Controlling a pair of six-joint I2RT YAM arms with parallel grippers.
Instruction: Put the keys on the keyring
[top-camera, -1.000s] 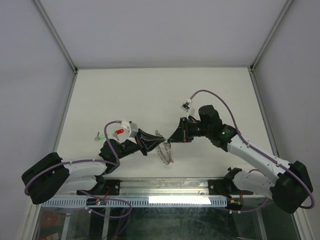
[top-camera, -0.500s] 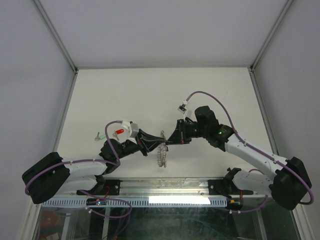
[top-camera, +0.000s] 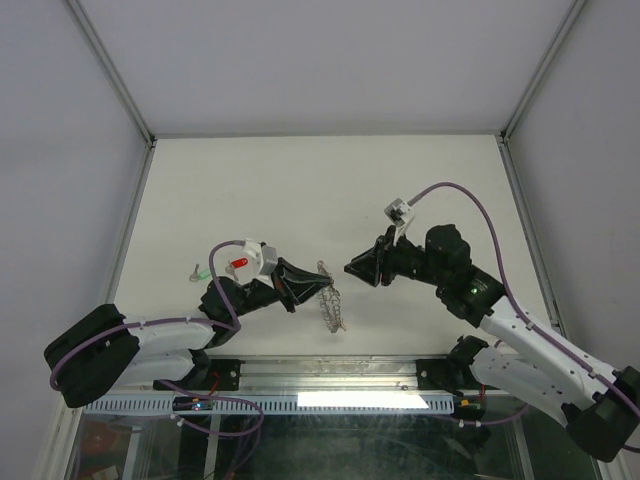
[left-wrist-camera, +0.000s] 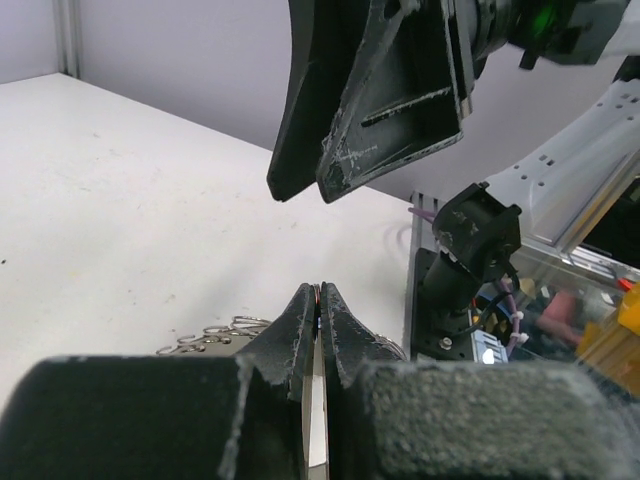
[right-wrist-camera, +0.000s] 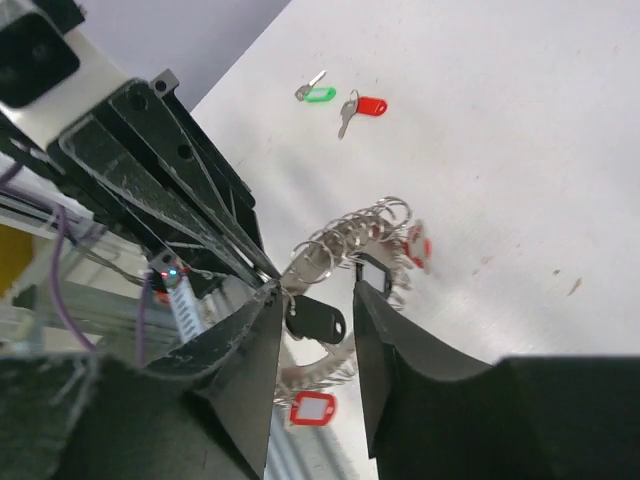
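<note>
Right wrist | right pincer (right-wrist-camera: 318, 295) spread, empty | left pincer (right-wrist-camera: 266, 272) pinching keyring (right-wrist-camera: 345, 235) | red key (right-wrist-camera: 365, 106), green key (right-wrist-camera: 318, 93) loose beyond

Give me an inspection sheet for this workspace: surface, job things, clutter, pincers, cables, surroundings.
Surface: white table, a few small dark specks.
Job's things: keyring gripped at its edge, with a black key and red-tagged ones hanging from it; green key and red key lie loose on the table, side by side.
Clutter: nothing seen.
Pincers: left pincer shut on the keyring; right pincer open, holding nothing, just apart from the keyring.
Cables: purple cable loops over the right arm; a second one runs along the left arm.
Surroundings: grey walls with a metal frame.
</note>
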